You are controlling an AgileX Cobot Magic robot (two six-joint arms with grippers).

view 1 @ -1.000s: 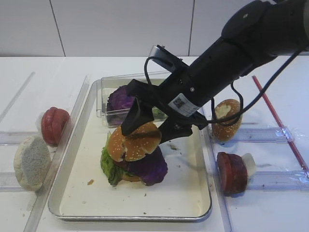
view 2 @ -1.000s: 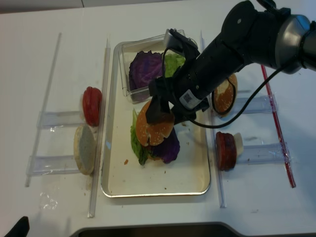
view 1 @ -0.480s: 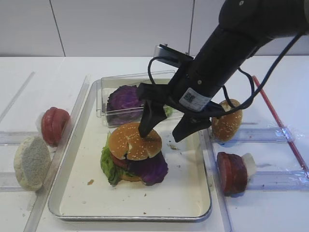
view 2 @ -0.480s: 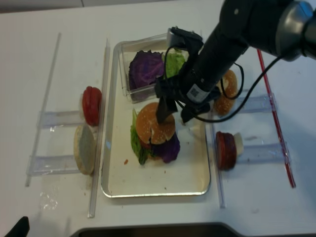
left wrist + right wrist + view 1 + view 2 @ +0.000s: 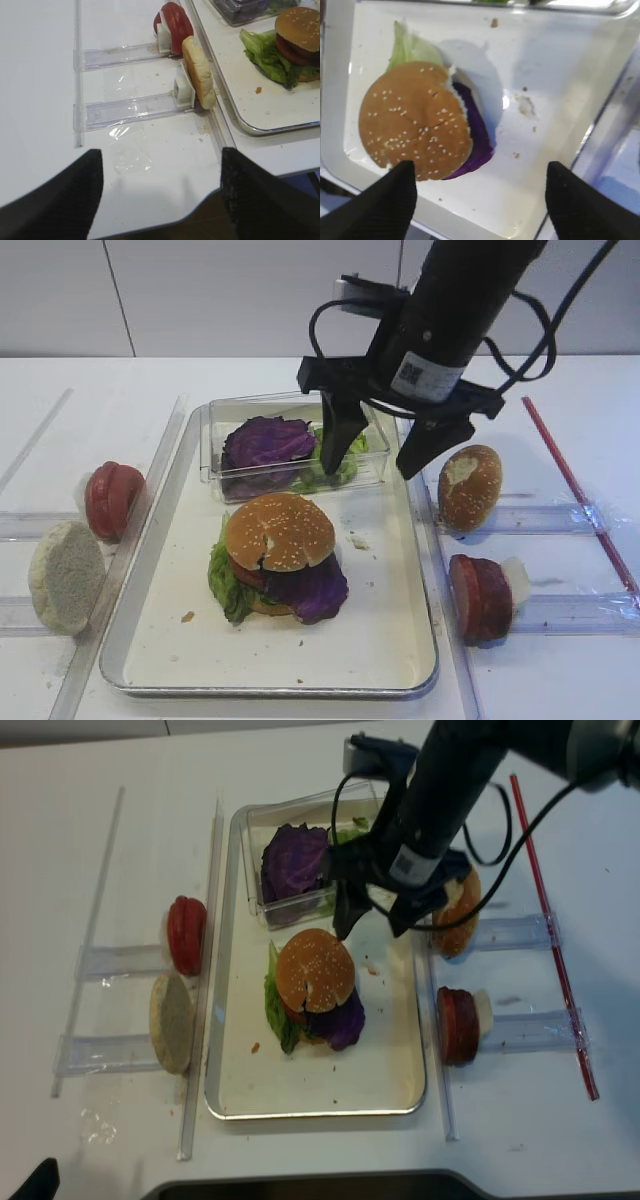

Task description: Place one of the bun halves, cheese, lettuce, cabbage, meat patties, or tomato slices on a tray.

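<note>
On the metal tray (image 5: 385, 640) stands a stacked burger: a sesame bun top (image 5: 279, 531) over purple cabbage (image 5: 314, 592), a red slice and lettuce (image 5: 224, 582). My right gripper (image 5: 372, 466) hangs open and empty above the tray's far half, well clear of the bun. From the right wrist view the bun top (image 5: 415, 127) lies below and left of the open right gripper (image 5: 477, 200). My left gripper (image 5: 160, 192) is open and empty over the table's near edge, left of the tray (image 5: 235, 112).
A clear box (image 5: 215, 455) with purple cabbage and lettuce sits at the tray's far end. Left racks hold tomato slices (image 5: 110, 500) and a bun half (image 5: 65, 575). Right racks hold a bun half (image 5: 468, 488) and a meat patty (image 5: 480, 597). A red rod (image 5: 570, 480) lies far right.
The right gripper let go of the bun top, which now rests on the stack. It then rose and drew back toward the clear box with its jaws apart.
</note>
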